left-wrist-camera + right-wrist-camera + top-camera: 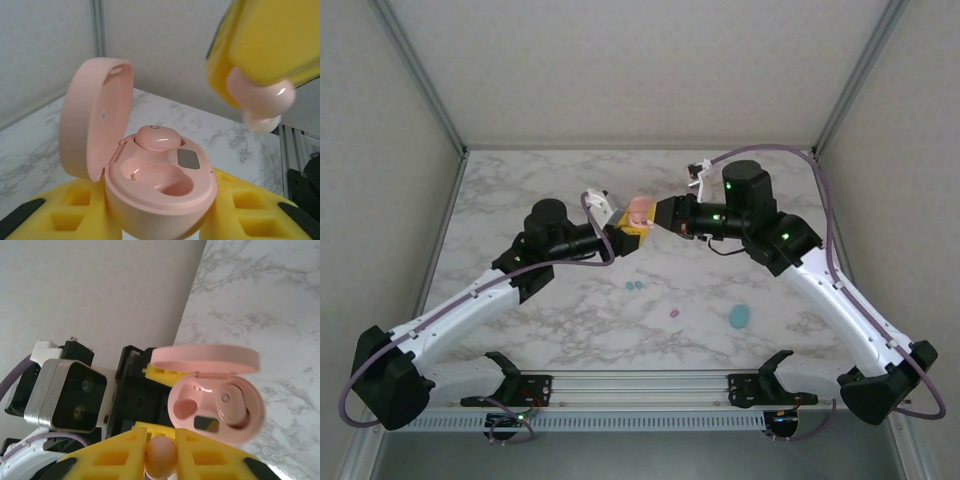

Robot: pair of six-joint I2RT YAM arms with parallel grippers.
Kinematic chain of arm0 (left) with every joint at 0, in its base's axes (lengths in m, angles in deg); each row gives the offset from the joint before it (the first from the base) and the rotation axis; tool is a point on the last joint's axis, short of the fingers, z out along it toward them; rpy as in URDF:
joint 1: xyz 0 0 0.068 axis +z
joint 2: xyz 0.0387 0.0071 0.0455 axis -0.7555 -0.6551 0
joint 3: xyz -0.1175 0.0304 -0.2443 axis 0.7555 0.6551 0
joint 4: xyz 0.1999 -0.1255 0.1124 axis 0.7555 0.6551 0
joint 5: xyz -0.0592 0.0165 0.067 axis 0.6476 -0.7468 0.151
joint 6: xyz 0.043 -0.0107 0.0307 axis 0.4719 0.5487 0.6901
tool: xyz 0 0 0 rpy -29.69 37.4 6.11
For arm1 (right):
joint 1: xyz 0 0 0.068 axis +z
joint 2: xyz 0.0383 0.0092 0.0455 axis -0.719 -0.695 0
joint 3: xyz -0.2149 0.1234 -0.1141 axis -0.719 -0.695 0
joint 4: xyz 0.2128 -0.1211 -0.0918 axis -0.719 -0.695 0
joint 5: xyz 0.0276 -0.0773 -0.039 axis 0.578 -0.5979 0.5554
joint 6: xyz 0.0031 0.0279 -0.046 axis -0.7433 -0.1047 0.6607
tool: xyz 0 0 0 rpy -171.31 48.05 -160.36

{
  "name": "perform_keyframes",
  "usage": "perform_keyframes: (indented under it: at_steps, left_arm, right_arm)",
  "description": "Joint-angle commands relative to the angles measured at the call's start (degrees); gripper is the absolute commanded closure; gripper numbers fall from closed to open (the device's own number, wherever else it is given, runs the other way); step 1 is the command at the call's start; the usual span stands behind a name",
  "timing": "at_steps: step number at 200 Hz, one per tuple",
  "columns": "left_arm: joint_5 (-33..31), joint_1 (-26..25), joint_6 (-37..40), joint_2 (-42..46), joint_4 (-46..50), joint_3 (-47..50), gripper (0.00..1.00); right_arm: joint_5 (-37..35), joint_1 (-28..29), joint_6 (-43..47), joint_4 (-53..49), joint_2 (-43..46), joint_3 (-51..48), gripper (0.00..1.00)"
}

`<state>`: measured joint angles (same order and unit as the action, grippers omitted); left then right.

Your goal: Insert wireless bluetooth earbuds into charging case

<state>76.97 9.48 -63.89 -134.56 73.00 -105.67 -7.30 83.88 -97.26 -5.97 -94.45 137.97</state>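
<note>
Peach-pink earbud (161, 458) between right fingers (212, 461)

Charging case (160, 200): smooth glossy pink plastic, bright highlights on rim and lid. Seated earbud (157, 137) and held earbud (161, 456): same glossy peach-pink plastic. Pads (250, 212) of left gripper (160, 222) and right gripper (161, 465): yellow, matt, foam-like, with square pockets. Counter (770, 270): marble pattern, smooth, low sheen. Walls (620, 70): matt grey, fine texture. Arm shells (480, 305): glossy white plastic. Joints (550, 225): matt black. Camera housing (65, 395): silver, metal look.
</note>
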Motion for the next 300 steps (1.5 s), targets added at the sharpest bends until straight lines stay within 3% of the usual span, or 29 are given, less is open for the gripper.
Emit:
perform_keyframes:
  at_steps: [1, 175, 216, 300]
  left_arm:
    - [1.5, -0.7, 1.4, -0.1, -1.5, -2.5, 0.66]
    - [1.3, -1.4, 2.5, -0.6, 0.0, -3.6, 0.66]
    - [1.4, -1.4, 2.4, -0.7, -0.2, -3.7, 0.66]
    - [0.1, -1.4, 0.1, -0.9, -3.7, -2.9, 0.66]
  right_arm:
    - [2.1, 0.7, -0.3, 3.6, -0.8, 2.4, 0.80]
    - [-1.5, 1.9, -1.0, 4.2, -4.7, 3.4, 0.80]
    - [-5.0, 1.9, 0.6, 1.4, -5.0, 4.5, 0.80]
    - [-4.7, 2.8, 1.3, -1.2, -6.3, 5.3, 0.78]
